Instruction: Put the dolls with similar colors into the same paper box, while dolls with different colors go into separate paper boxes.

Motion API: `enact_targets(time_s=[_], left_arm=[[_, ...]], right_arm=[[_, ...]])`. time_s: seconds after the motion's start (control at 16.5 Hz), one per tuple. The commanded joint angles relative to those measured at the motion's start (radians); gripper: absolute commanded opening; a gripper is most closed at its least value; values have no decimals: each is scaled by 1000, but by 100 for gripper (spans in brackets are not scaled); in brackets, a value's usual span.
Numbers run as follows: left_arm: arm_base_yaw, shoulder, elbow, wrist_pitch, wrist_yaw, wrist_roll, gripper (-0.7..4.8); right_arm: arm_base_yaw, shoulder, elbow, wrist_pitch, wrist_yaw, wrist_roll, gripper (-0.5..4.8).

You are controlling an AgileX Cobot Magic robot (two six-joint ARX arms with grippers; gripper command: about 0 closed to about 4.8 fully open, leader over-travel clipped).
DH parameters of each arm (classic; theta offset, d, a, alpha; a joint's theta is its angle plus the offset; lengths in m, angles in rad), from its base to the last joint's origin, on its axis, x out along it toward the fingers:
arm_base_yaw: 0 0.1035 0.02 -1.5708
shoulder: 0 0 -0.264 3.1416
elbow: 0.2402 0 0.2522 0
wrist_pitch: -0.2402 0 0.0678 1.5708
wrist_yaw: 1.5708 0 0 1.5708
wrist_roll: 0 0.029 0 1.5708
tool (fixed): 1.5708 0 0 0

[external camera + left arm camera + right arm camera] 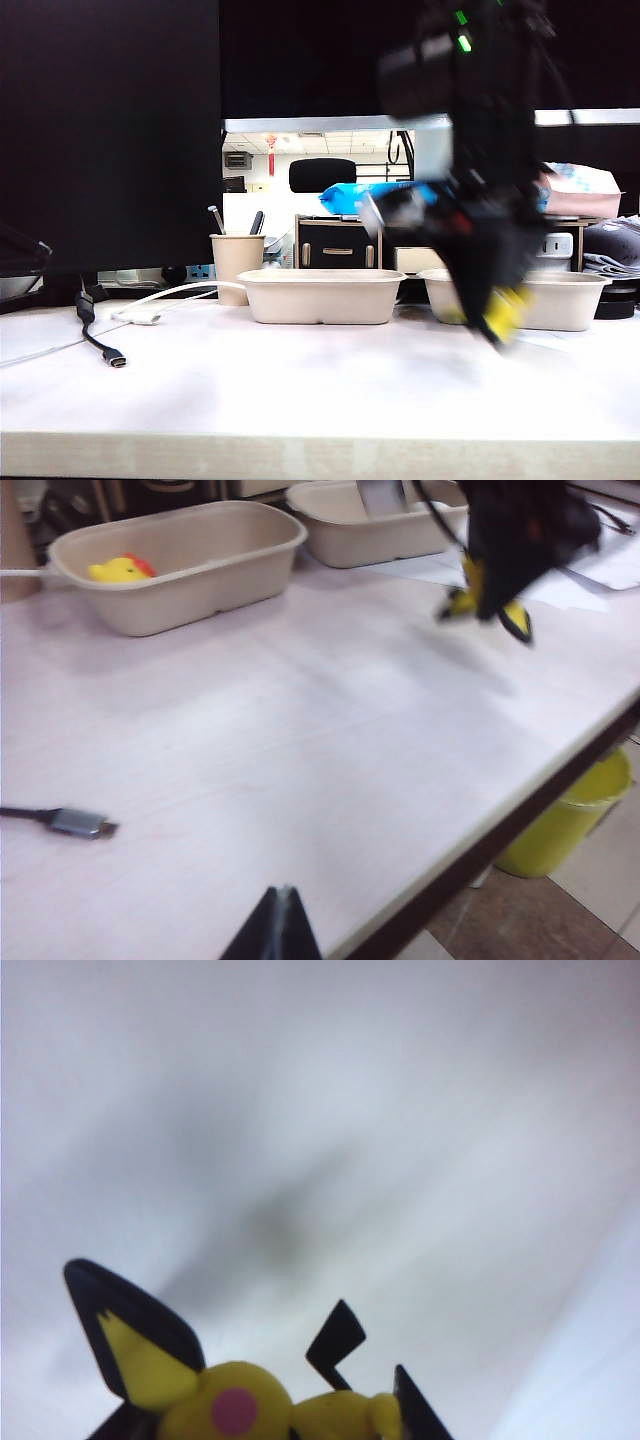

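Observation:
My right gripper (268, 1422) is shut on the yellow doll with black pointed ears (235, 1400). In the exterior view this doll (510, 308) hangs just above the table in front of the right paper box (580, 300), with the blurred right gripper (497, 322) around it. The left wrist view shows the same doll (465, 602) near the far box (370, 542). A yellow duck (118, 570) lies in the other paper box (200, 592), which stands at mid-table in the exterior view (320, 300). My left gripper (281, 890) is shut and empty, over the table's front part.
A beige cup with pens (236, 265) stands left of the middle box. A white cable and a black USB lead (108, 354) lie on the table's left side. Past the table edge, a yellow bin (570, 820) stands on the floor.

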Motion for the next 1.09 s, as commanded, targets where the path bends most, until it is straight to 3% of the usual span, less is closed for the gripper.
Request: enact_targets(time_s=[0.06, 0.36, 0.91, 1.09], left_arm=[[26, -9, 0, 13, 4, 1, -5], [153, -76, 0, 13, 3, 1, -5], [430, -94, 0, 13, 3, 1, -5], [478, -126, 0, 14, 3, 1, -5]], right_arm=[[2, -8, 111, 50, -8, 6, 144], [2, 10, 175, 267, -48, 6, 144], [1, 248, 395, 409, -60, 7, 144], [0, 272, 406, 436, -55, 7, 144]])
